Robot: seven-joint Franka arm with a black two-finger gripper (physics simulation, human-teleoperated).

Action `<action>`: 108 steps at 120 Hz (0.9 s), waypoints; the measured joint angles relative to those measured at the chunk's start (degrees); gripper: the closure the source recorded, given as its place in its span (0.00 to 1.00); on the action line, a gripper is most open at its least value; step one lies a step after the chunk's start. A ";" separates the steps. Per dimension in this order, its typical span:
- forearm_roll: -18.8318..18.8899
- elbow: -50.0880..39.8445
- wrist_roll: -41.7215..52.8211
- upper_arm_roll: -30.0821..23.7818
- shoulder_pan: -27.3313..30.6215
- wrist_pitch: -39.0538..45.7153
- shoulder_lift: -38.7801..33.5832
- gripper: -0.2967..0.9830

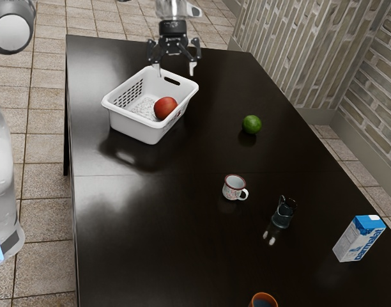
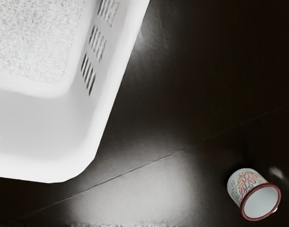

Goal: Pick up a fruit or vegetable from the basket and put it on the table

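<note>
At the exterior view's left, a part of the robot arm [image 1: 4, 173] is seen, cut off by the edge. Next comes the white basket [image 1: 133, 129], with slots in its wall and a hand hole in its rim. It carries a small dark and red mark on the outside, too small for reading. In the basket lies the red fruit [image 1: 165, 108], the thing of the task; its lower part is hidden by the wall, and I cannot tell whether it is an apple or a tomato. The gripper [image 1: 174, 68] hangs over the basket's far end, its two fingers well apart and nothing between them, so it is open. Further to the right stands the enamel mug [image 1: 232, 188] with a dark red rim; the wrist view gives its painted coloured pattern, but I read no word there. Then the green lime [image 1: 252, 124] lies on the table [image 1: 138, 236]. The orange cup [image 1: 255, 301] is cut by the lower edge. The dark glass thing [image 1: 282, 219] is difficult to make out. Last is the blue and white carton [image 1: 358, 239], on which "parmalat" is written in blue letters.
</note>
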 joint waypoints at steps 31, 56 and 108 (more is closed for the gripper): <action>3.75 -0.41 -10.79 1.79 -0.17 0.18 -3.06 0.23; 4.61 -1.51 -15.11 5.64 3.10 0.22 1.14 0.23; -4.20 -0.05 -23.55 6.55 16.07 4.78 8.74 0.23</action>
